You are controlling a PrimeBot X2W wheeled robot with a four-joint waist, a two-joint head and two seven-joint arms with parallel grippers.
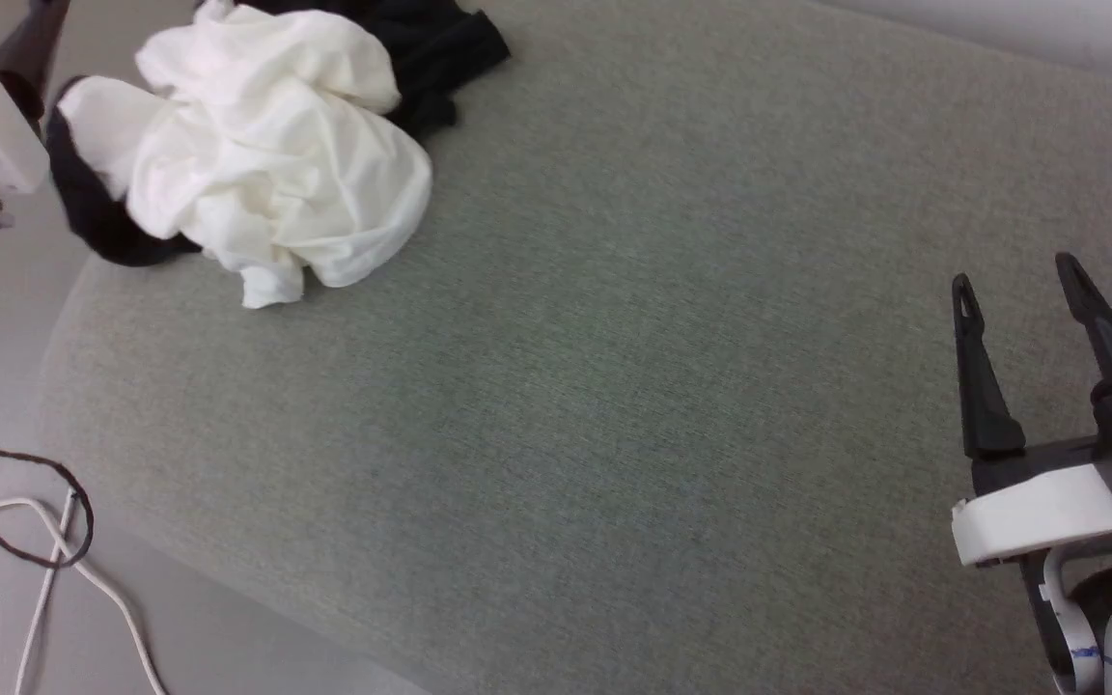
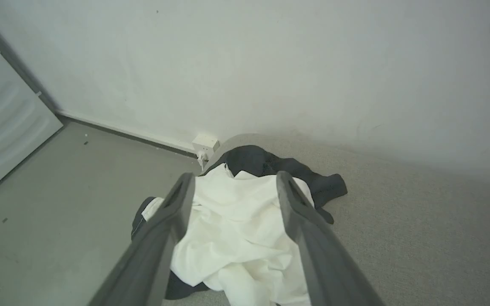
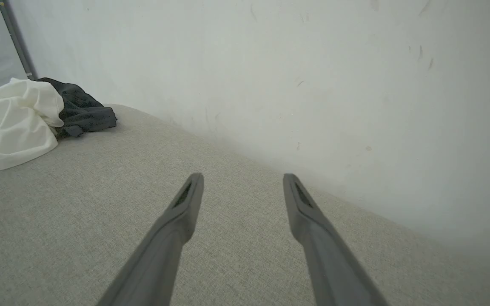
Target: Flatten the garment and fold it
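Lying crumpled upper left of head view on grey upholstered worktop: soft white black-sleeved T-shirt. Flattening, folding both undone. Left gripper apart, pointed at it; right gripper apart, empty, lower right.

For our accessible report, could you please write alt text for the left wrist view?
A crumpled white and black T-shirt lies bunched on a grey fabric surface, framed between the open fingers of the left gripper. A pale wall stands behind.

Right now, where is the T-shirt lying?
The garment lies crumpled at the head view's upper left, on the grey surface's far left corner by the wall, before the open left tool.
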